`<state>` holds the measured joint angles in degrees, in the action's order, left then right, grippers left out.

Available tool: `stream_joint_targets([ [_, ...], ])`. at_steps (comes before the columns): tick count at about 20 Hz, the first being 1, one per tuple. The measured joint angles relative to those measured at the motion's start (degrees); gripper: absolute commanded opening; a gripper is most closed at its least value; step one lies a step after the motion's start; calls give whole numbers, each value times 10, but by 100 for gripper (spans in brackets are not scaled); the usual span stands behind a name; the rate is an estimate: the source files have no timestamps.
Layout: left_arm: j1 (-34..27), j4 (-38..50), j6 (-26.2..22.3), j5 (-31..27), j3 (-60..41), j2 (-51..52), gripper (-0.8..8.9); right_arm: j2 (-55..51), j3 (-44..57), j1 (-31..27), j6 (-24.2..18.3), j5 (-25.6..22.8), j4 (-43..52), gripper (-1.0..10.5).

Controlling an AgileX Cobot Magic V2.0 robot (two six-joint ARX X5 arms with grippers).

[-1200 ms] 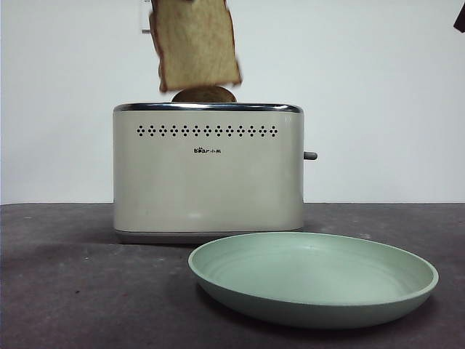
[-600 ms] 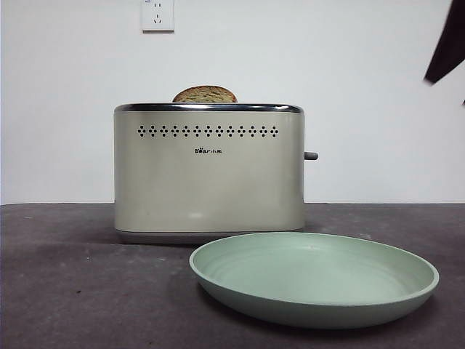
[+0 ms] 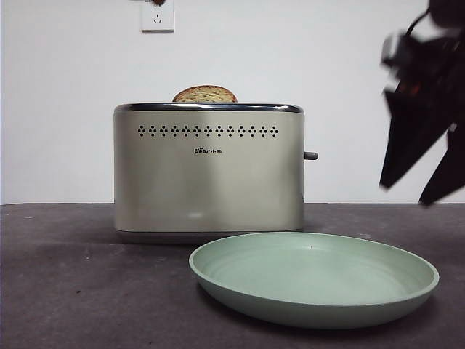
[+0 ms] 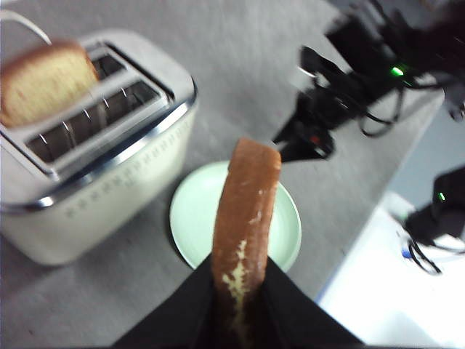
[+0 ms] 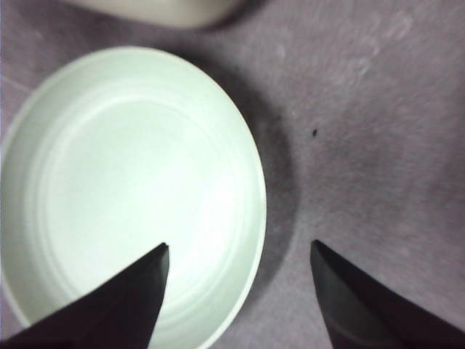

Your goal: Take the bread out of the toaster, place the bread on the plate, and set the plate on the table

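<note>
The left gripper (image 4: 240, 305) is being seen with its jaws pinching the bread (image 4: 245, 218); the slice is being gripped at one end, edge-on to the wrist camera, crust outward. It is being held high in the air, clear of the plate (image 4: 192, 218) and the toaster (image 4: 94, 145).

The right gripper (image 5: 240, 280) is being held with its jaws spread wide, nothing between them. One jaw is being seen over the inside of the plate, the other over the table (image 5: 363, 109), the rim between them. In the front view it (image 3: 421, 185) is showing dark at the right edge, above the plate (image 3: 314, 305).

A second slice (image 3: 205, 94) is sitting in the toaster's (image 3: 208, 174) slot, its domed top showing above the chrome rim. The plate is resting on the table (image 3: 73, 291) just in front of the toaster. A wall socket (image 3: 158, 16) is being noted behind.
</note>
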<state>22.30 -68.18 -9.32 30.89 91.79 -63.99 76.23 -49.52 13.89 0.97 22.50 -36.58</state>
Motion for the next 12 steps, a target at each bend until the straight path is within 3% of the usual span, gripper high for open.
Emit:
stream_joint_targets([
  [7,0,-13,-17,6,0,-2,4,128,0,32,3,0,58,208],
  [11,0,-19,-17,6,0,-2,4,153,-1,37,3,-1,68,2],
  [12,0,-19,-17,7,0,-3,4,154,-1,37,3,-1,68,5],
])
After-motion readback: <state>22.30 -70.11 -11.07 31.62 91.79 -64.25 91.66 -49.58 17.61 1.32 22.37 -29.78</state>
